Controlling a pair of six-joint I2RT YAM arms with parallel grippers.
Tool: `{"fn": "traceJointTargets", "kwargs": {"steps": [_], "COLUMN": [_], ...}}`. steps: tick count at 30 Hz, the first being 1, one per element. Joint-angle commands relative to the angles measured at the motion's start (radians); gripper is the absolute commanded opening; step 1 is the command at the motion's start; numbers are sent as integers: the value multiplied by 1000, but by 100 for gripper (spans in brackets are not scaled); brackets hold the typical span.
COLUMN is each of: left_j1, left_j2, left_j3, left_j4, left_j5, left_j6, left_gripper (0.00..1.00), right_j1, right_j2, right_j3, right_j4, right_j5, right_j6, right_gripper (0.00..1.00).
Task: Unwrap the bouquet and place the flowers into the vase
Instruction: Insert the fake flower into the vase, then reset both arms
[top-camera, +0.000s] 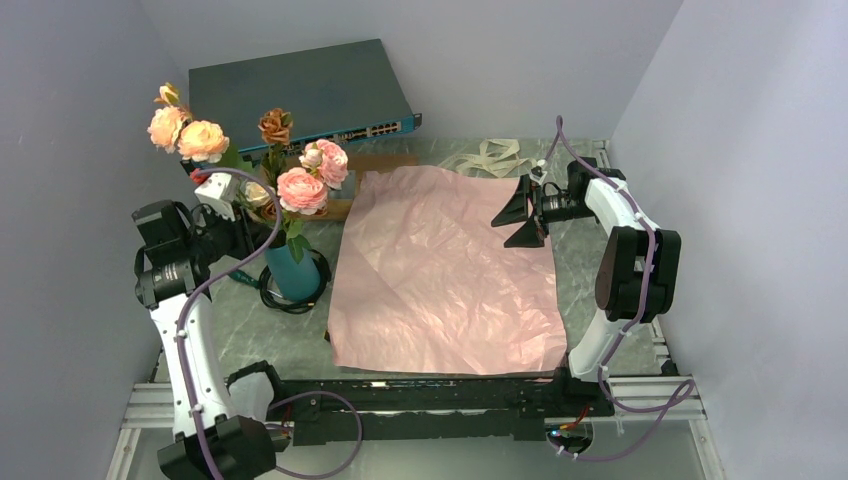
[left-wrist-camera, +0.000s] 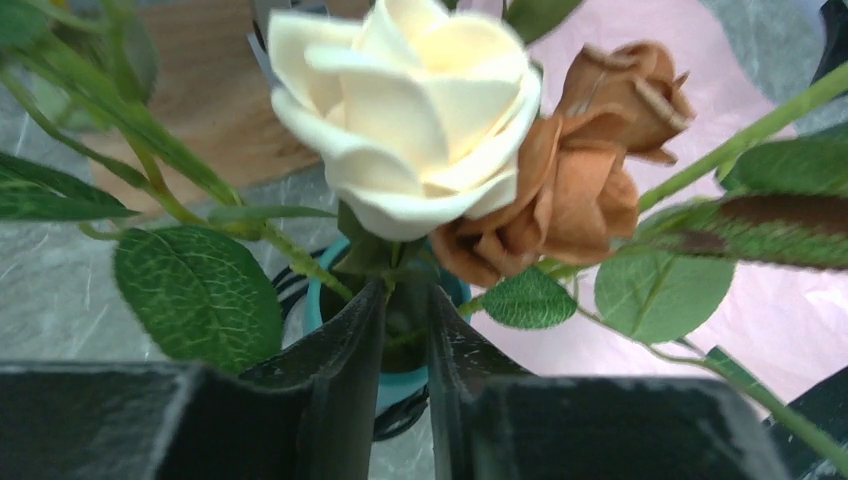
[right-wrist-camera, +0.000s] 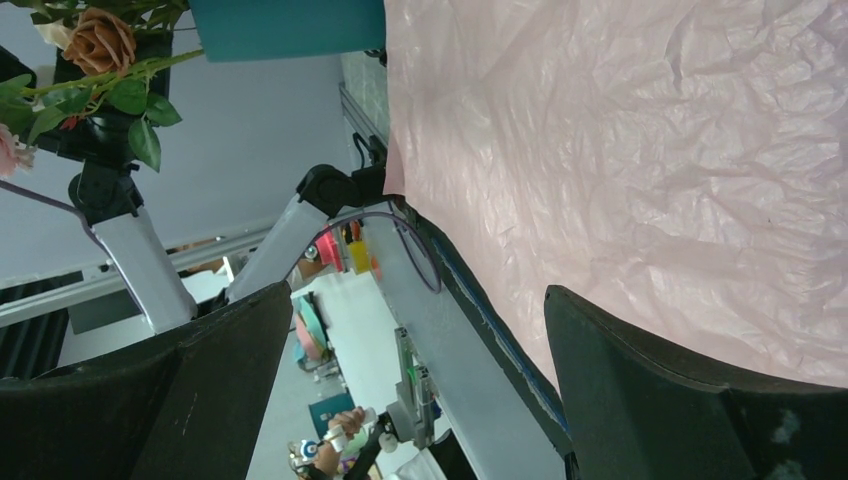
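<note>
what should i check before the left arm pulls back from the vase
1. flowers in the vase: ok, the stems stand in it.
2. vase upright: ok.
3. Stem free of the left gripper: cannot tell; the jaws are slightly apart with a stem between them.
4. right gripper open and empty: ok, it is over the pink paper.
5. Wrapping off the flowers: ok, the pink paper lies spread flat.

Right end effector (top-camera: 501, 232) spread wide
</note>
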Motion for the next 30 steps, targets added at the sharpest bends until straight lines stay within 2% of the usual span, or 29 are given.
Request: {"fn": "traceJointTargets", "kwargs": {"steps": [1, 9, 14, 22, 26, 30], "left_j1": [-3, -3, -3, -2, -3, -3], "left_j2": [-10, -60, -75, -1, 45, 90], "left_j3": [63, 88, 167, 360, 392, 401], "left_j4": [-155, -302, -348, -243, -158, -96], "left_j5": [-27, -60, -69, -10, -23, -51], "left_j6": [138, 234, 225, 67, 4, -24], "left_gripper": [32, 47, 48, 47, 48, 54], "right_j1": [-2, -2, -2, -3, -3, -3], "right_j2": [-12, -2, -3, -9, -9, -6], "right_j3": [6, 16, 18, 8, 10, 10], "right_j4": [17, 12, 2, 5, 5, 6], "right_j5": [9, 10, 11, 10, 8, 5], "right_j6": [0, -2, -12, -15, -17, -18], "right_gripper": [100, 100, 99, 99, 99, 99]}}
